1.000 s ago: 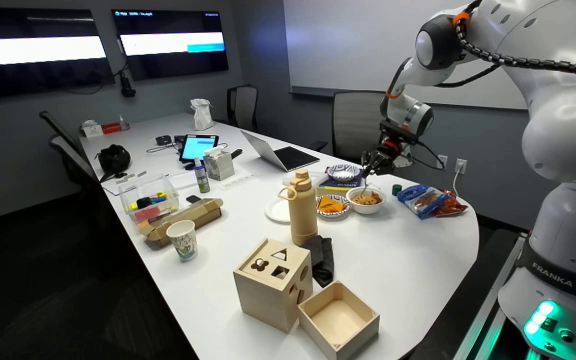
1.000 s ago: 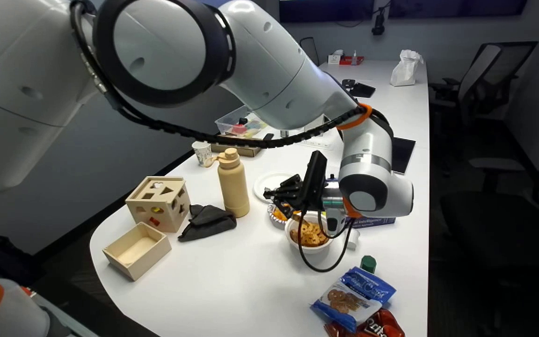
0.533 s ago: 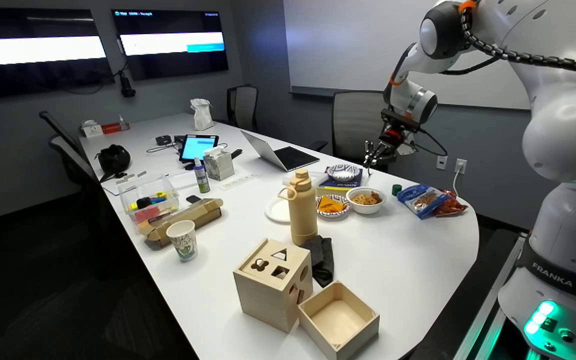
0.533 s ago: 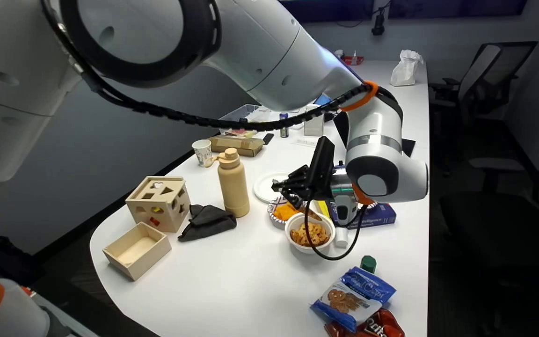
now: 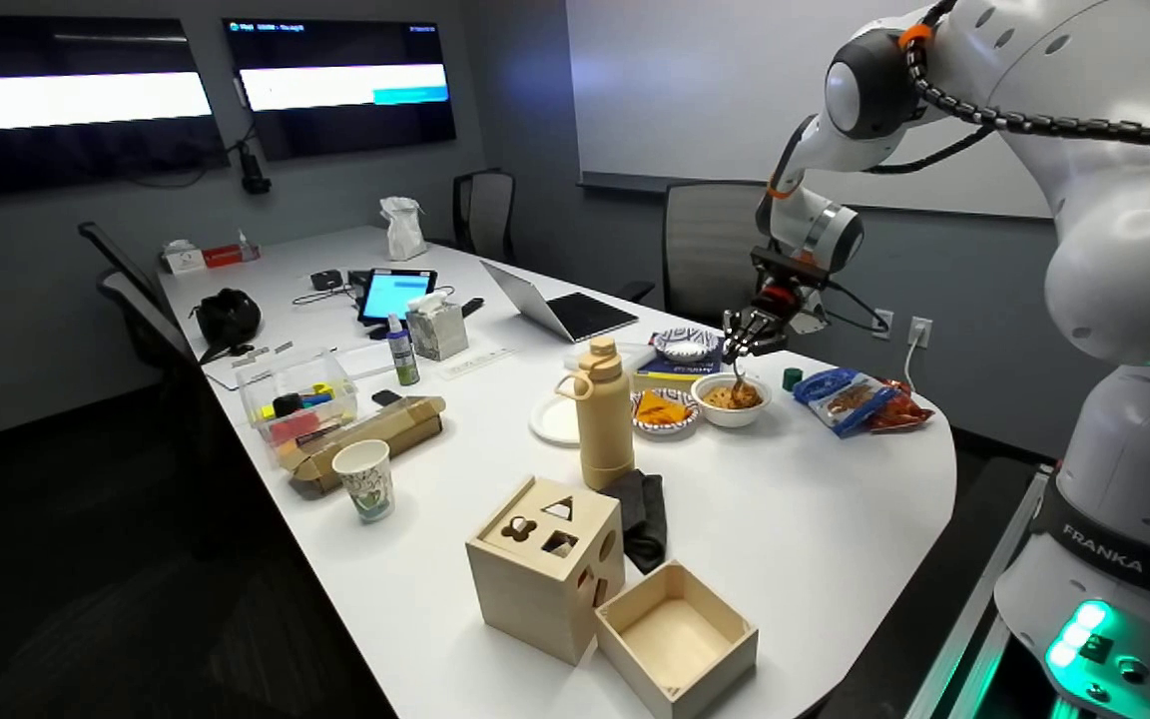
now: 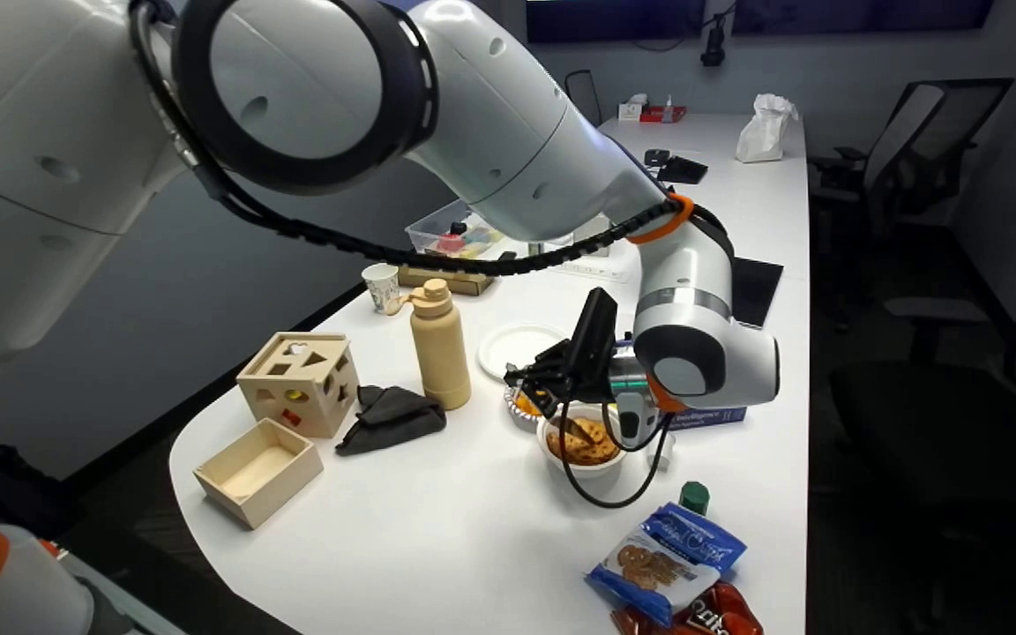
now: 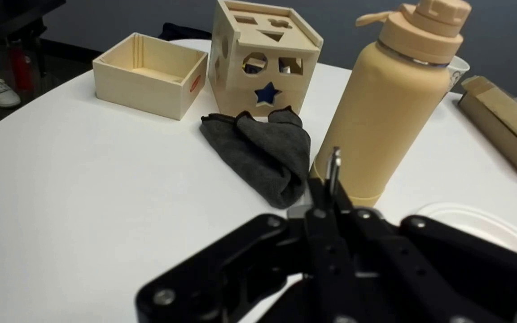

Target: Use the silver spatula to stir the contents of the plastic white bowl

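Observation:
The plastic white bowl (image 5: 730, 420) stands on the table with brownish-orange contents; it also shows in an exterior view (image 6: 554, 456). My gripper (image 5: 735, 342) is above the bowl, shut on the silver spatula (image 5: 738, 371). The spatula points down and its lower end is in the contents. In an exterior view the gripper (image 6: 527, 381) is partly in front of the bowl, with the spatula blade (image 6: 576, 430) inside the rim. In the wrist view the spatula's handle end (image 7: 334, 166) sticks up between the closed fingers (image 7: 326, 190). The bowl is hidden there.
A patterned bowl of orange food (image 5: 664, 411) sits beside the white bowl. A book (image 5: 680, 371), a white plate (image 6: 508, 346), a tall tan bottle (image 5: 605, 424) and snack bags (image 5: 847, 399) are nearby. A dark cloth (image 7: 272, 157) and wooden boxes (image 7: 151, 76) are farther off.
Half a second ago the gripper was lifted and the spatula was out of the bowl, behind it. Now the arm is lower again and the spatula's end is back in the contents.

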Robot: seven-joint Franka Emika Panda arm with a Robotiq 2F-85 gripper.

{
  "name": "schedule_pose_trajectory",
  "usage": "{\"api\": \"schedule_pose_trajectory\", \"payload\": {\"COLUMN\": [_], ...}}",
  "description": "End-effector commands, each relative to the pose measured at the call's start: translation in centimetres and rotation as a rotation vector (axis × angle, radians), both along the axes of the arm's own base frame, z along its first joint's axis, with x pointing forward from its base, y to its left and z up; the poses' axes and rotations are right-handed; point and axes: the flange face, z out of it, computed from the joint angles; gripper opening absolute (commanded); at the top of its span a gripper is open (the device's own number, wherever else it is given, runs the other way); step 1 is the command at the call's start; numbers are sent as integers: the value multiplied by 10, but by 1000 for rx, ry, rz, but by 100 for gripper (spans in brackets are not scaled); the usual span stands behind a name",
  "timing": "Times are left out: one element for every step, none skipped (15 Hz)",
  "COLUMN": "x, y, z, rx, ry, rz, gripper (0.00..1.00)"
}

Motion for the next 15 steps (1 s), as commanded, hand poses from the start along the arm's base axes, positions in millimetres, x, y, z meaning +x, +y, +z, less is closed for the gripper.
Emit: {"api": "schedule_pose_trajectory", "payload": {"x": [-1, -1, 0, 1, 2, 3, 3, 4, 3, 2, 1, -1, -3, -4, -6], "y": [-7, -7, -7, -6, -5, -3, -1, 0, 2, 3, 5, 6, 6, 6, 5], "z": [-5, -5, -3, -3, -2, -2, -1, -1, 0, 0, 0, 0, 0, 1, 2], "rx": [-60, -67, -59, -52, -40, -13, 11, 29, 50, 70, 88, 104, 110, 113, 102], "ry": [27, 25, 16, 6, -5, -27, -38, -40, -40, -32, -21, -2, 17, 38, 63], "rz": [-43, -45, -40, -34, -27, -15, -2, 7, 15, 22, 29, 32, 31, 29, 17], "gripper": [1, 1, 1, 1, 1, 1, 1, 1, 1, 1, 1, 1, 1, 1, 1]}}
